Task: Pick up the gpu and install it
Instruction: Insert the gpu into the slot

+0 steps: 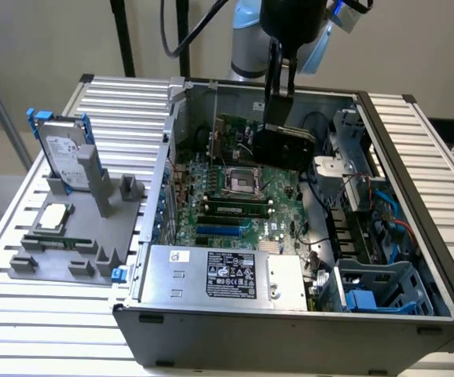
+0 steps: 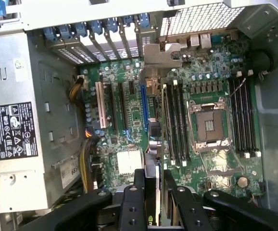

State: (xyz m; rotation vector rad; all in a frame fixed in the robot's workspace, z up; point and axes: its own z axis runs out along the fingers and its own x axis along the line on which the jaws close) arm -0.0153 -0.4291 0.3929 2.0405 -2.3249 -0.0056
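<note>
In the exterior view, the gripper [image 1: 278, 118] is seen above the open computer case [image 1: 290, 338], its fingers closed on the upper edge of the gpu [image 1: 286, 148]. The card is held upright over the motherboard [image 1: 192, 224], just beyond the CPU socket [image 1: 241, 182]. In the wrist view, the gripper [image 2: 153, 180] is seen clamped on the gpu [image 2: 152, 144], which appears edge-on beside the expansion slots [image 2: 122, 103], its silver bracket [image 2: 160, 54] toward the case wall. Contact with a slot cannot be determined.
</note>
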